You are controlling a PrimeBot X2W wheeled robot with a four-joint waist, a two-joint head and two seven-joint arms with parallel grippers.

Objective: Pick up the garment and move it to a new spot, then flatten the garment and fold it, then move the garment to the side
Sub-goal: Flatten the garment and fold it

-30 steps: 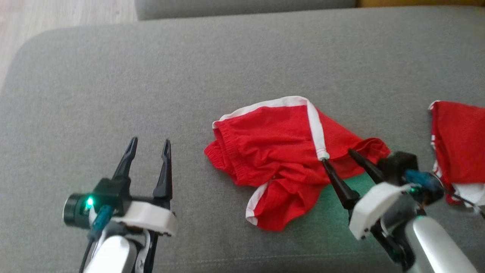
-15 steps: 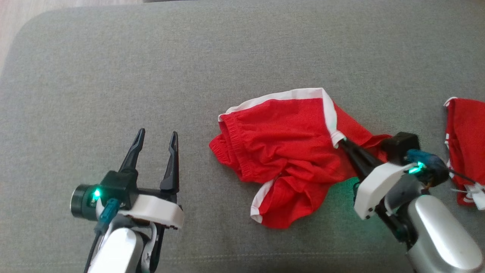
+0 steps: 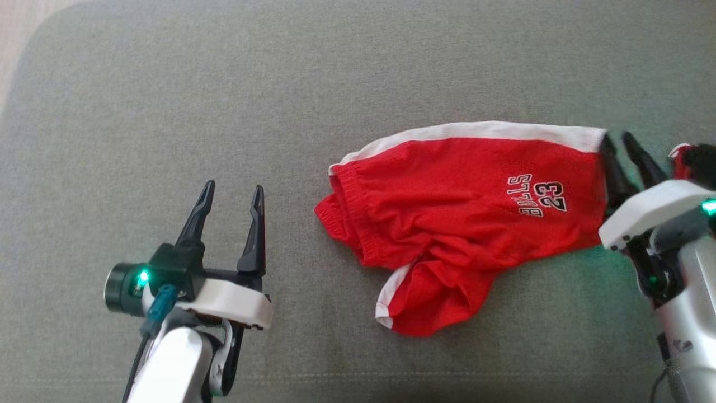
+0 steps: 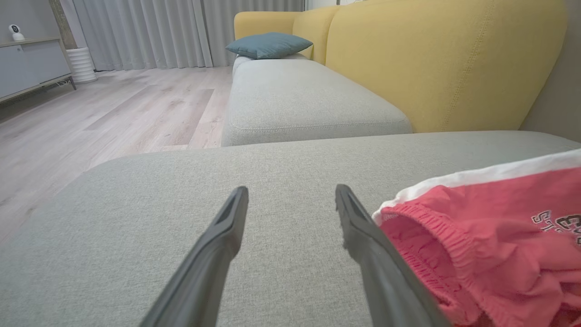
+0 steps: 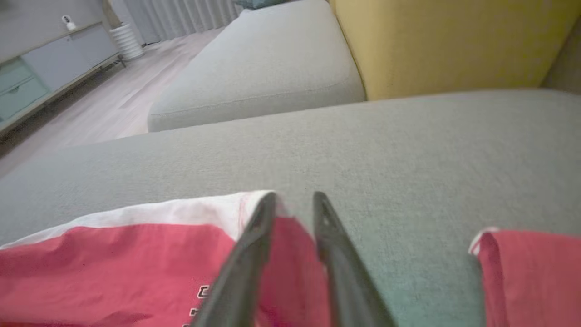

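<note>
The garment (image 3: 458, 212) is a pair of red shorts with white trim and a black and white print, lying on the grey sofa seat (image 3: 224, 84). Its upper leg is spread out to the right; the lower leg is bunched. My right gripper (image 3: 617, 137) stands at the white right corner, jaws parted. In the right wrist view the corner of the garment (image 5: 113, 268) lies loose between the fingers of that gripper (image 5: 292, 196). My left gripper (image 3: 234, 189) hovers open to the left of the waistband, apart from it. In the left wrist view the gripper (image 4: 291, 190) has the garment (image 4: 476, 240) just right of it.
A second red piece of cloth (image 3: 679, 157) lies at the far right, close behind my right gripper, and shows as cloth (image 5: 531, 272) in the right wrist view. A yellow backrest (image 4: 431, 59) runs along the seat. Wooden floor (image 4: 91, 113) lies beyond the seat's left edge.
My right gripper shut on the white trim corner, dragged it to the right so the folded leg opened and the print shows, then parted its jaws. The head view shifted slightly.
</note>
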